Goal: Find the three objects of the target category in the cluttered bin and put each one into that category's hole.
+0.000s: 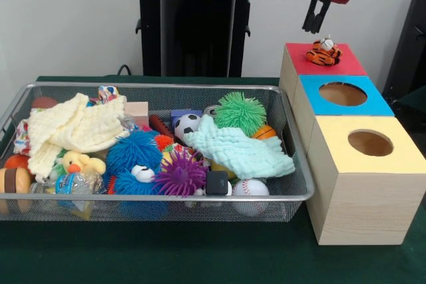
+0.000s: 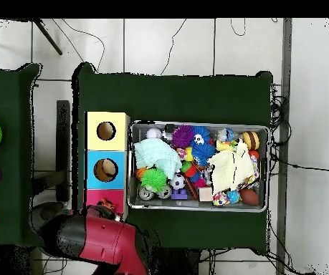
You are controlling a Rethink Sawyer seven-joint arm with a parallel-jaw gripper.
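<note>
Tiger – lying on red box's hole | end effector – hanging just above, apparently closed, empty

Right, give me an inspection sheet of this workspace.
Surface: green table, bare in front of the bin.
Job's things: tiger lies on the red box over its hole; duck in the bin.
Clutter: cloths, fuzzy balls, baseball, soccer ball.
Gripper: gripper above the tiger, apart from it, closed.
Cables: thin cables on the floor.
Surroundings: blue box, yellow box, both holes open.
</note>
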